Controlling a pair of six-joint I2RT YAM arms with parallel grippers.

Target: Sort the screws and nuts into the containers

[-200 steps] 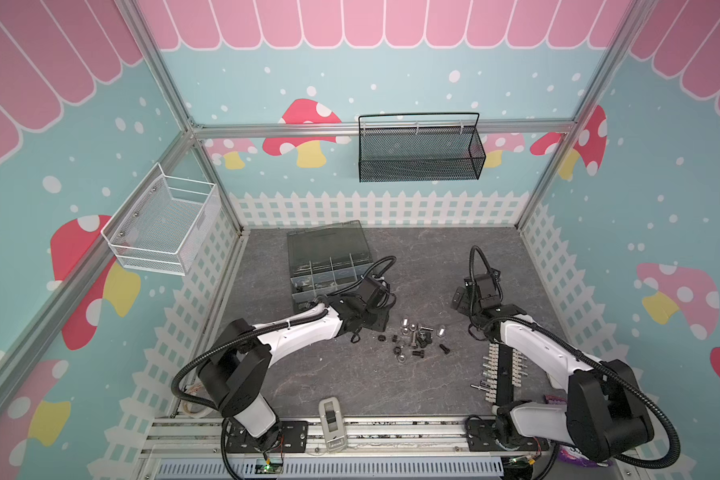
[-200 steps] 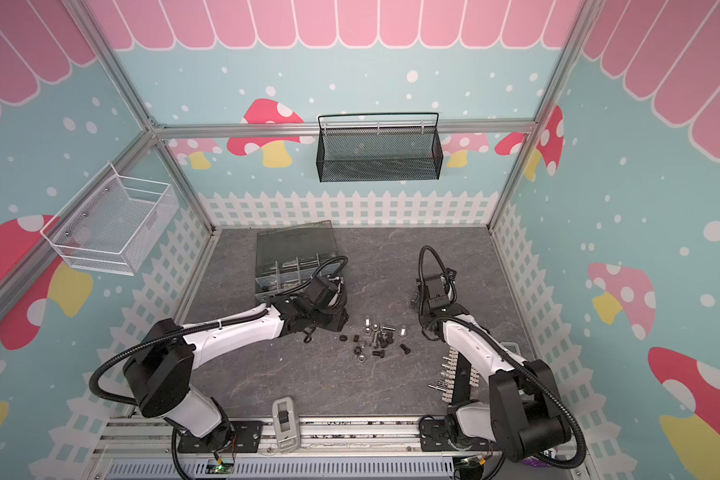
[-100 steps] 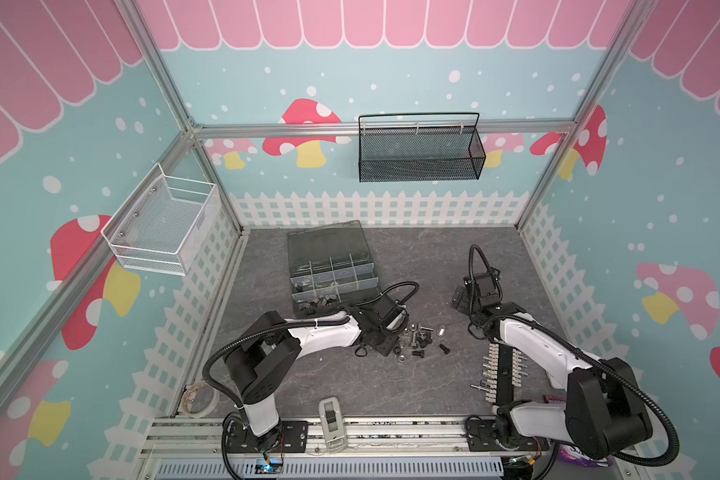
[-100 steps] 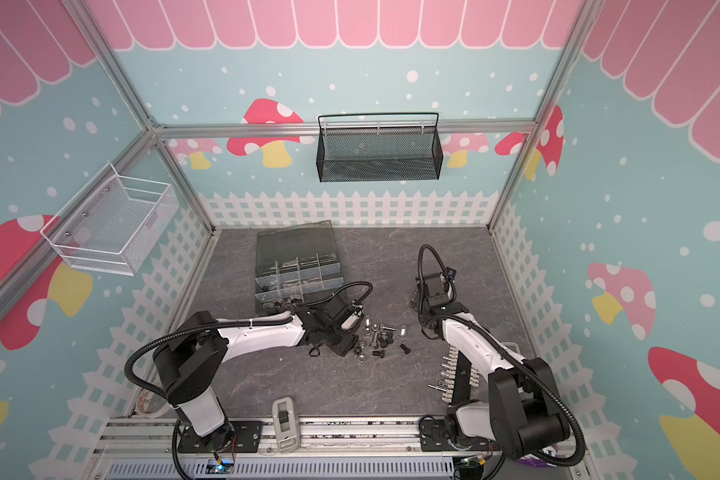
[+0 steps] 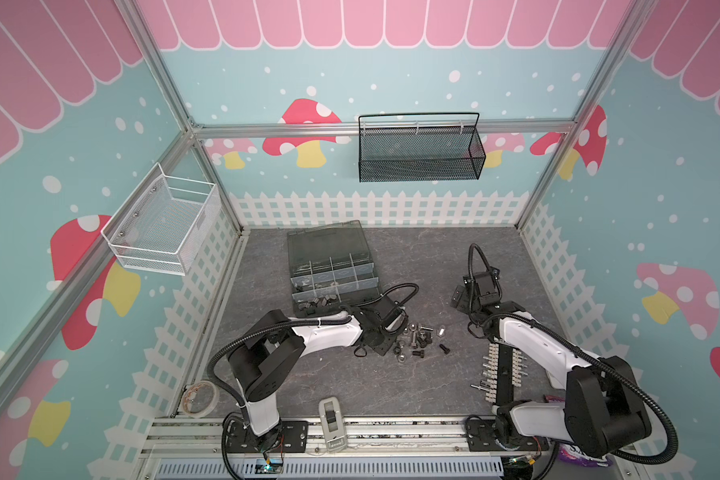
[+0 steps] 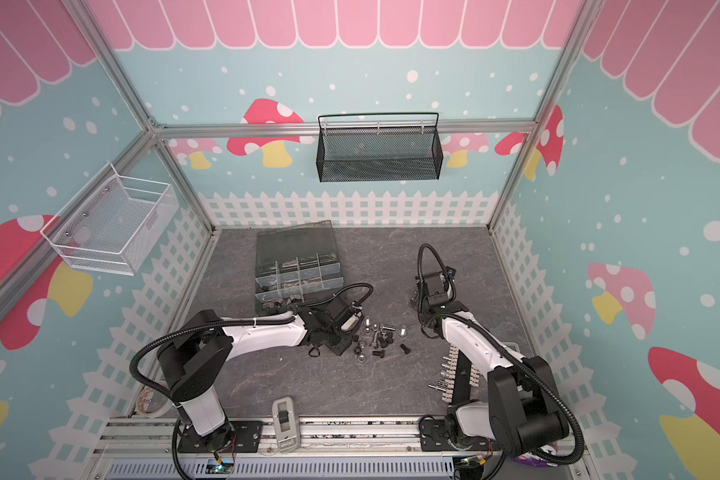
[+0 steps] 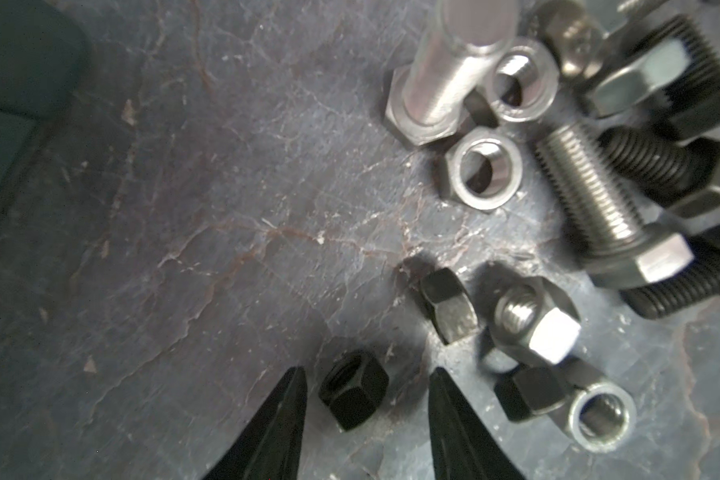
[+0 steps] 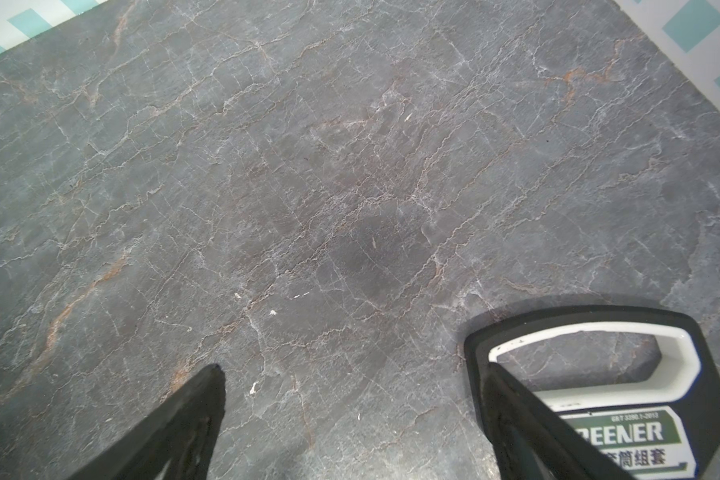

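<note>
Left pincer (image 7: 366,372) down at the dark grey marbled worktop (image 7: 208,232), jaws spread, with a small black metal hex nut (image 7: 353,390) tipped on its side between the black fingertips (image 7: 285,407). One fingertip just beside the nut, a clear gap on the other side, nothing pinched.

Just past that nut, a loose pile of hardware:
- silver hex nuts (image 7: 481,170) lying flat, holes up
- a dark hex nut on its side (image 7: 449,305)
- silver hex-head screws (image 7: 591,199) with threaded shafts, one standing on its head
- black screws (image 7: 649,162) touching them

In both top views, the pile (image 5: 418,340) (image 6: 375,338) mid-worktop, just beside the left pincer (image 5: 381,345).

Behind the pile, toward the back left, a dark grey plastic organizer box (image 5: 327,245), smoky see-through lid leaning open. Inside it, the containers (image 5: 335,276): small compartments in rows, split by pale dividers. Dark pieces in the front row (image 5: 317,302), too small to name.

Right pincer (image 8: 352,370) spread wide over bare worktop, gripping nothing, one finger in front of a black-edged white card (image 8: 599,332) with a green label. In a top view, right pincer (image 5: 460,297) well apart from the pile. White terminal strip with metal pins (image 5: 504,374) beside the right arm, near the front edge.
</note>
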